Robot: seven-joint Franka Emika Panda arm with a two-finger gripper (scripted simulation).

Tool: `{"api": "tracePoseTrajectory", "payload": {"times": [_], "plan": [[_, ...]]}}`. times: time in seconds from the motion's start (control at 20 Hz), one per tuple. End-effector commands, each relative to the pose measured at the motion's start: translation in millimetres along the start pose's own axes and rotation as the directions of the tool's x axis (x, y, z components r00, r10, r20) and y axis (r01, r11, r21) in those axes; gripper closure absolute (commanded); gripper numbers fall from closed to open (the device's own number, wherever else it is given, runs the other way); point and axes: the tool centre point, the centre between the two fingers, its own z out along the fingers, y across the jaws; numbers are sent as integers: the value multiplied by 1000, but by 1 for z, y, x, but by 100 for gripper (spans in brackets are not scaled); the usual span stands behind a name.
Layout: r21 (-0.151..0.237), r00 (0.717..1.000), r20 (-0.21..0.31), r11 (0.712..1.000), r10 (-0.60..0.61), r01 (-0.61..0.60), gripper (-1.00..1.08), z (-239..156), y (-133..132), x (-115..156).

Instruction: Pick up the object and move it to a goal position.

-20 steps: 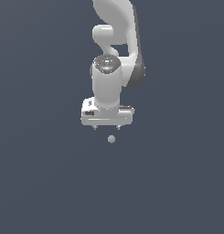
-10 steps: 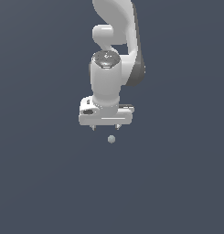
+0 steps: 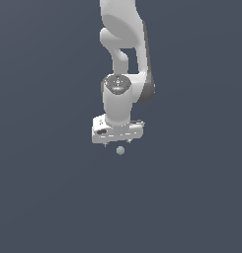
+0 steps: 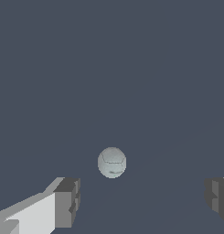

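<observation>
tool (image 4: 138, 201) spread wide, nothing pinched, pointing down at desk (image 3: 48, 197). ball (image 4: 112, 162) on desk just past fingertips (image 4: 66, 201), between their lines. risk: shallow descent, pads clip ball top, smooth ball rolls off before squeeze.

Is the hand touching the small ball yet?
Apart. The wrist view shows the ball lying between the open hand's fingers, with bare floor either side.

no readable text, no labels, no numbers anywhere
</observation>
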Motion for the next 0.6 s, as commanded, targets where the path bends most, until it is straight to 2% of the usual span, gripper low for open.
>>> {"api": "tracePoseTrajectory", "payload": {"times": [0.0, 0.25, 0.55], "plan": [[11, 999, 12, 999, -41, 41, -92, 22, -7, -7], [28, 995, 24, 995, -93, 93, -92, 49, -15, -16], [32, 994, 28, 994, -101, 100, -92, 55, -17, -18]]}}
